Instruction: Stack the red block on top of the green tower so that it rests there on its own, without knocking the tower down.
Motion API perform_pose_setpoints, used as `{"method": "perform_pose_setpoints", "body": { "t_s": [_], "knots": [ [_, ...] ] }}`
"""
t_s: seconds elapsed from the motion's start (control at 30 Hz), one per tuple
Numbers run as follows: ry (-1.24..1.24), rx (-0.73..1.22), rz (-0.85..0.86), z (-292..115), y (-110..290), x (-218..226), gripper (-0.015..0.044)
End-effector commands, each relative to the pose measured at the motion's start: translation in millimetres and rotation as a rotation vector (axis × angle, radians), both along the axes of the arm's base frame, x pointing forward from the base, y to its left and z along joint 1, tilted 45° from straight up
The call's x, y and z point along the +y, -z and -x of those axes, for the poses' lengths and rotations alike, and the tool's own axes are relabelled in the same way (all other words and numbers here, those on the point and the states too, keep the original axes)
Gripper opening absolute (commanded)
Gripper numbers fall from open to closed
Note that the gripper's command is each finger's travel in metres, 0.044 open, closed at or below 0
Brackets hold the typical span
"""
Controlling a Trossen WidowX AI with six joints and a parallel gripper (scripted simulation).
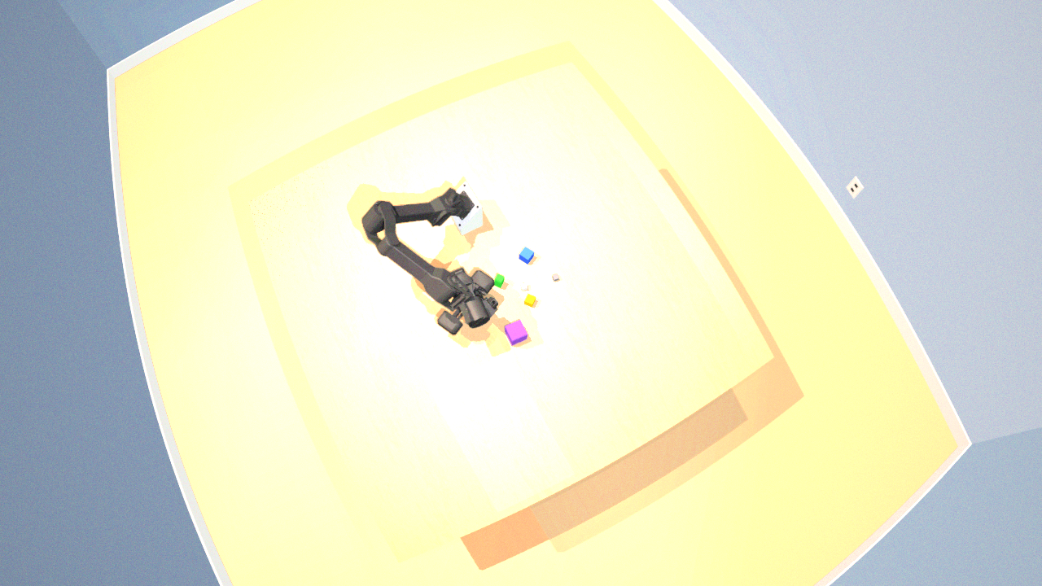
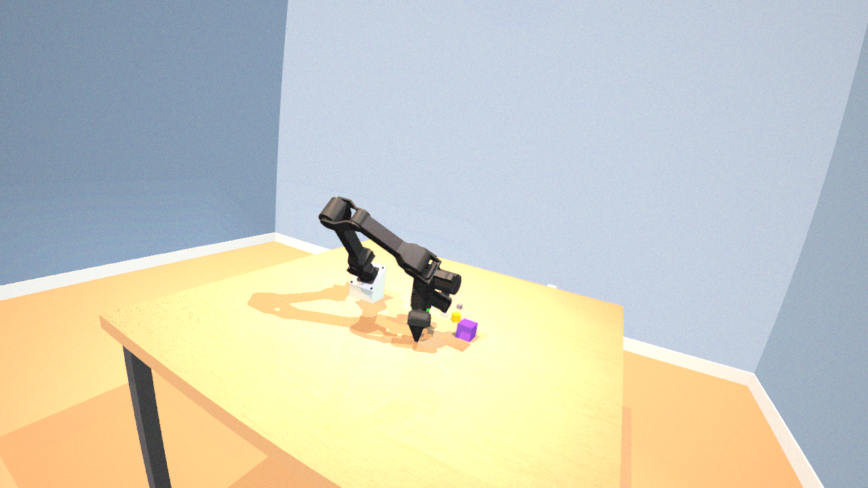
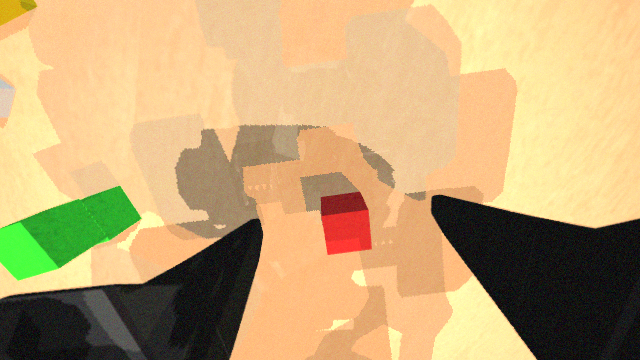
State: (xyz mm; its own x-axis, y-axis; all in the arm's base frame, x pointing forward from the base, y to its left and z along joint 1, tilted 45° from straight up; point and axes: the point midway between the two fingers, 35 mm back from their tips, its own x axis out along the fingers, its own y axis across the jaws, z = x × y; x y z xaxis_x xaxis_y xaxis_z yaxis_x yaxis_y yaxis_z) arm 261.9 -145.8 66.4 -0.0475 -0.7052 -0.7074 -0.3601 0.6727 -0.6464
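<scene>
The red block (image 3: 346,232) sits on the table between the fingertips of my gripper (image 1: 466,301) (image 2: 417,331) (image 3: 345,215) in the wrist view, nearer the middle than either finger. The gripper is wide open, low over the table, pointing down, and touches neither side of the block. The arm hides the block in the top and exterior views. The green tower (image 1: 499,280) (image 2: 428,310) (image 3: 57,227), two green blocks with a seam between them, stands upright left of the left finger in the wrist view. In the exterior view it is mostly hidden.
A large purple block (image 1: 515,332) (image 2: 466,330) stands beside the gripper. A yellow block (image 1: 529,299) (image 2: 456,317) (image 3: 11,11), a small white block (image 1: 524,286) (image 3: 5,101), a blue block (image 1: 527,255) and a small grey block (image 1: 555,277) (image 2: 459,306) lie beyond the tower.
</scene>
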Motion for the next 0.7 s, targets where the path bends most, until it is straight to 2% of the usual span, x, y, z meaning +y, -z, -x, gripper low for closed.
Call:
{"method": "perform_pose_setpoints", "body": {
  "t_s": [0.0,0.07,0.53,0.67],
  "knots": [
    [-0.003,0.010,0.004,1.6,1.0,-0.5,0.0440],
    [-0.003,0.010,0.004,1.6,0.3,0.3,0.0440],
    [-0.003,0.010,0.004,1.6,0.3,0.3,0.0073],
    [-0.003,0.010,0.004,1.6,0.3,0.3,0.0046]
  ]
}}
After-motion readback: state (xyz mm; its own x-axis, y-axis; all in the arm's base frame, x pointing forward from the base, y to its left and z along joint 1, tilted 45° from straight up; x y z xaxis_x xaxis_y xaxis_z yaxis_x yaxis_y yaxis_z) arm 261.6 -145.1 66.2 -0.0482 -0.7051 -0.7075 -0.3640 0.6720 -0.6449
